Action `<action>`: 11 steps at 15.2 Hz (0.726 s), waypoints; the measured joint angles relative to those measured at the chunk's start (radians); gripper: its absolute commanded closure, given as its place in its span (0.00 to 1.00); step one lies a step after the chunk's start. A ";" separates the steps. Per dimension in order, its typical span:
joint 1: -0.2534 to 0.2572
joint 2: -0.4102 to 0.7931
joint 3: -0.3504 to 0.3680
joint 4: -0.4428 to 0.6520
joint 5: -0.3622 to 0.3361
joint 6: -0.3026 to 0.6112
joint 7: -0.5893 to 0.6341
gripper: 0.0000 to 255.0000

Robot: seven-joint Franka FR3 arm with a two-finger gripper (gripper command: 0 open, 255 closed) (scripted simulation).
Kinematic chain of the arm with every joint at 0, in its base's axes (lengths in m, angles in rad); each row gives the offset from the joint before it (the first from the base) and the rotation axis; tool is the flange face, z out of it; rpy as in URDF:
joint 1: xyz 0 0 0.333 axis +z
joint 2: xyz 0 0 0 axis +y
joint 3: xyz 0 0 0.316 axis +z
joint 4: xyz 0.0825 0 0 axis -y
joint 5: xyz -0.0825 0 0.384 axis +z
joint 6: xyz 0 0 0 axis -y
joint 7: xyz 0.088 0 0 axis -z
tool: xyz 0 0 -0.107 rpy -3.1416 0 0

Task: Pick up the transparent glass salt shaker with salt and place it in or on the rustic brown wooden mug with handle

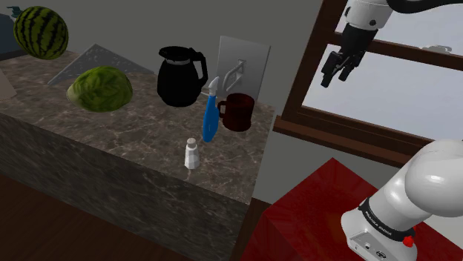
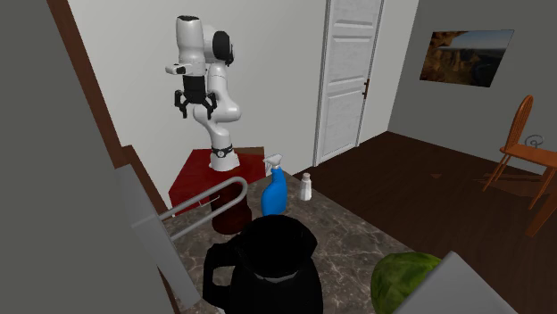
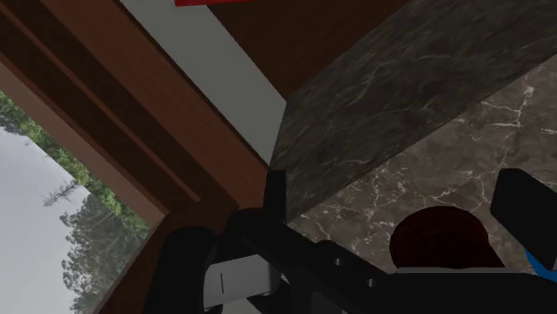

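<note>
We find the shaker (image 1: pixel 191 154) standing upright on the counter (image 1: pixel 111 148), near its edge, cap up and long axis vertical. It stands free, touching nothing, so we judge that a grasp across its narrow body from above is the plain choice. Just beside it, farther from the edge, is the blue bottle (image 1: pixel 211 119), and past that the mug (image 1: pixel 236 111), dark red here, mouth up and ready to receive. Our gripper (image 1: pixel 337 70) hangs high before the window (image 1: pixel 415 89), well apart from all of them, fingers spread and holding nothing.
</note>
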 measured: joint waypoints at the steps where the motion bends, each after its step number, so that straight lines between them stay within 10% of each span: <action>1: 0.000 0.000 0.000 0.000 0.000 0.000 0.000 0.00; 11: 0.084 0.138 0.137 -0.047 0.083 0.222 0.122 0.00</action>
